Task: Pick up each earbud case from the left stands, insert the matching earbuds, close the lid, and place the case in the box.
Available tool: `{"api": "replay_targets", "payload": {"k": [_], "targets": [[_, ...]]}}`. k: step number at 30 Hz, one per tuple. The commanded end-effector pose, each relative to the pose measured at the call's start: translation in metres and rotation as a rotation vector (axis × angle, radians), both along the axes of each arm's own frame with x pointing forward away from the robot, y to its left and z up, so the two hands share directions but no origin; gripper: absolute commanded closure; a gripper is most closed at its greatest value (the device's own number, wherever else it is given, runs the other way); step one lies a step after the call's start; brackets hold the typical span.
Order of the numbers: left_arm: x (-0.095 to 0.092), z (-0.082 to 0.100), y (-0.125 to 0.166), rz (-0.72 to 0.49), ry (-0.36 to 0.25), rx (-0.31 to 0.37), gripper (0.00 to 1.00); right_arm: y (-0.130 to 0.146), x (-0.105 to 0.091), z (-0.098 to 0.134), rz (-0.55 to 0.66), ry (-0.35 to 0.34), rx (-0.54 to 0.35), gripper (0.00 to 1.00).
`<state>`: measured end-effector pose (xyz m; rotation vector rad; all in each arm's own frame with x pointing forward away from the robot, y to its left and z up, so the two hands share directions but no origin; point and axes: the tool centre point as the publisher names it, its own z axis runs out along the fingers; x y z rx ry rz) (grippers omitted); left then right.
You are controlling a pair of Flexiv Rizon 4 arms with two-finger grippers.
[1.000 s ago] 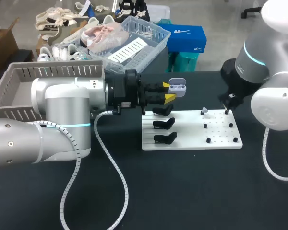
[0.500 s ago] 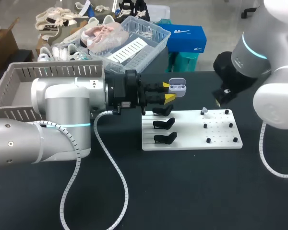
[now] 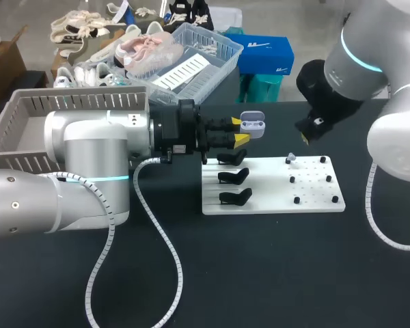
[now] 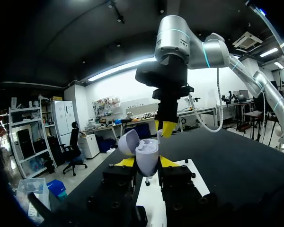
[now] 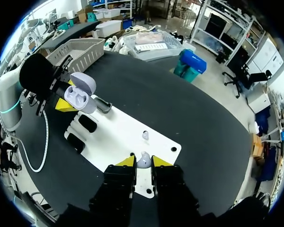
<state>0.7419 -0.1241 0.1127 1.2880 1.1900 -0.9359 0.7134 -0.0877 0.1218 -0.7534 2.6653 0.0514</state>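
My left hand (image 3: pixel 239 131) comes in from 9 o'clock and hangs over the far left corner of the white board (image 3: pixel 273 198). Its two yellow tips are pressed on the earbud case (image 3: pixel 252 126) from opposite sides. The case is in the air at about 11 o'clock from the board's middle. Its lid (image 4: pixel 128 142) is swung open (my right wrist view shows the two sockets inside).

Three black stands (image 3: pixel 234 178) run in a column down the board's 9 o'clock side, the farthest one just under my left hand. Small black pegs (image 3: pixel 297 200) dot the 3 o'clock half.

My right hand (image 3: pixel 305 136) comes in from 2 o'clock. It hovers above the black table (image 3: pixel 260 273), just past the board's far edge, at about 1 o'clock from the board's middle. Its tips stand narrow and pinch a small pale earbud (image 5: pixel 143 159) between them. A second earbud (image 3: pixel 291 159) sits on the board near that far edge, below my right hand and apart from it.

Seen along my left fingers, my right hand hangs ahead of the open case with its tips pointing down; I cannot tell how near it is to the case.

The grey slatted box (image 3: pixel 75 102) stands at 10 o'clock on the table, behind my left arm and well apart from the board.
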Motion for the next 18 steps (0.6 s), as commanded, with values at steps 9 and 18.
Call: {"api": "replay_targets", "payload": {"k": [9,18], "targets": [[-0.0005,-0.0006,-0.0003,0.004,-0.002,-0.002,1.0,-0.0012,-0.004,-0.0003,-0.004,-0.011,0.0,1.0],[-0.0005,-0.0006,-0.0003,0.004,-0.002,-0.002,1.0,-0.0009,-0.0007,-0.0003,-0.059,-0.006,-0.026,1.0]]}}
